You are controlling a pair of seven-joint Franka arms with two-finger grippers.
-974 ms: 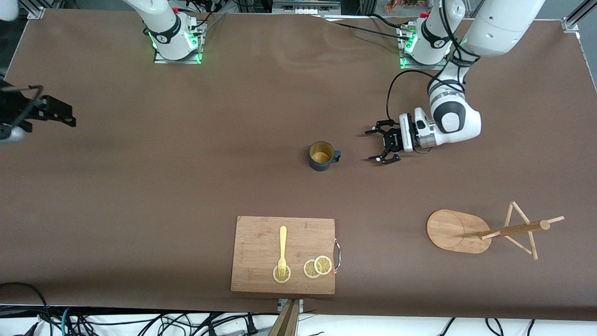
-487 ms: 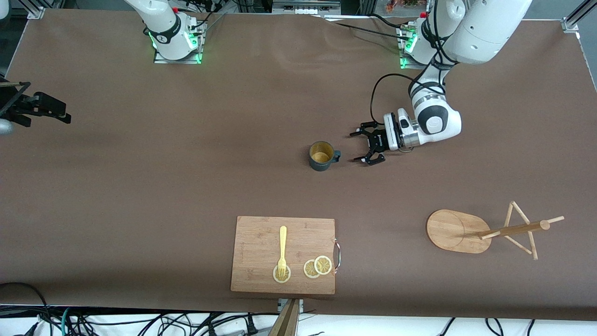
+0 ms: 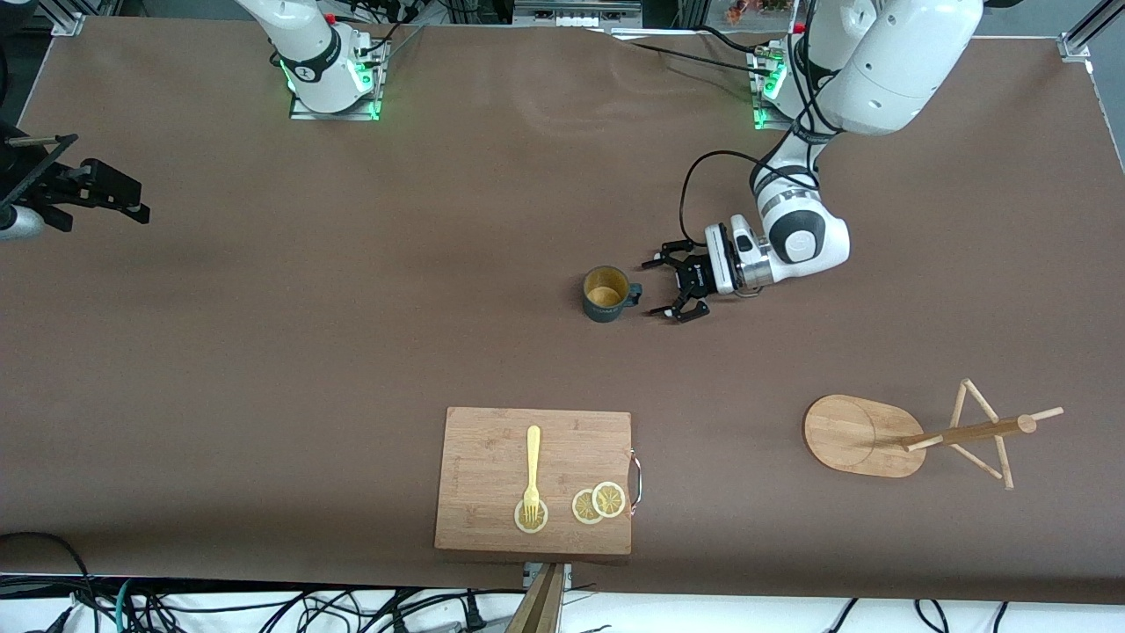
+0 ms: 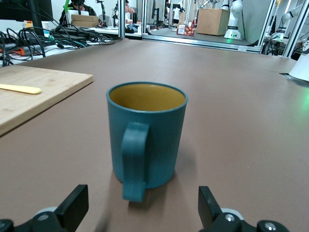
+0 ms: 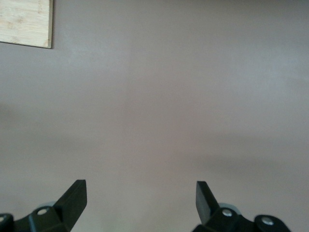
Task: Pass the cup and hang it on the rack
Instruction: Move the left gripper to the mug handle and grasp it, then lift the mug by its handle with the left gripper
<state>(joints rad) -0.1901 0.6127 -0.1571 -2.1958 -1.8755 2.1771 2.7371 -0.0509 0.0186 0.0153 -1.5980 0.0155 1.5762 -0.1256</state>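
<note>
The dark teal smooth cup (image 3: 606,294) with its yellowish inside stands upright near the middle of the brown bench (image 3: 352,334), its single handle turned toward the left arm's end. We see the left pincer (image 3: 672,287) low and just beside that handle, jaws spread wide and gripping nothing; a second ago it hung farther off toward the left arm's end, and it has closed in steadily since. In the left wrist view the cup (image 4: 146,136) fills the middle, handle facing us, between the two black fingertips (image 4: 72,205). The cup itself has not moved. The right pincer (image 3: 92,189) waits over the bench's edge at the right arm's end, jaws released and empty. The light wooden mug rack (image 3: 914,435) with oval base and thin pegs stands nearer the front camera, toward the left arm's end. The rectangular wooden cutting board (image 3: 492,457), carrying a yellow fork (image 3: 532,470) and lemon slices (image 3: 598,503), lies nearer the camera than the cup.
</note>
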